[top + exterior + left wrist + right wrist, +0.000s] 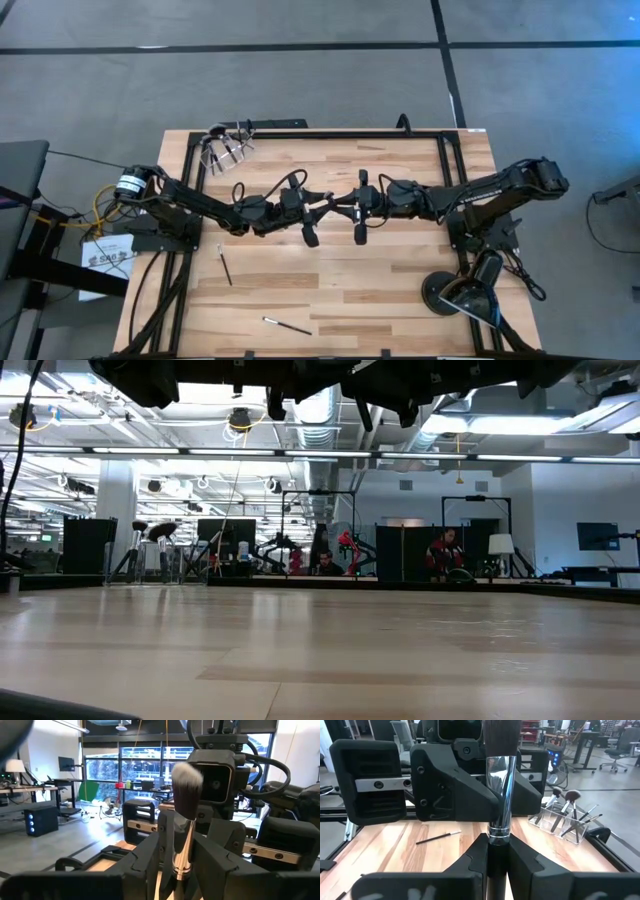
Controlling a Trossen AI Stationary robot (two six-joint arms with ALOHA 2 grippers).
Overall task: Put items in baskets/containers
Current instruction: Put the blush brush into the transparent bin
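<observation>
In the gap between the two arms, a brush (499, 795) with a polished silvery ferrule and a thick head of dark bristles that fade to pale tips hangs in the air above the middle of the counter (350, 280). The right pincer (498, 840) is clenched on its dark handle just below the ferrule, with the bristle end pointing up. The left pincer (182, 850) faces it head-on, one finger on either side of the ferrule and very near it; whether those fingers actually press on the metal cannot be told. From above, both arms reach inward from the counter's two sides and meet near its centre, wrists roughly level. A clear cup (222, 150) stands upright near the far left corner, with several other brushes (565, 802) inside. A thin loose brush (226, 265) lies flat on the near left part of the wood, and a second loose brush (287, 325) lies closer to the front edge. A round black lamp base (445, 293) stands at the near right. The counter is pale planked wood on a black frame. Beyond it lies a large workshop with ceiling lights, screens, and seated people far off.
</observation>
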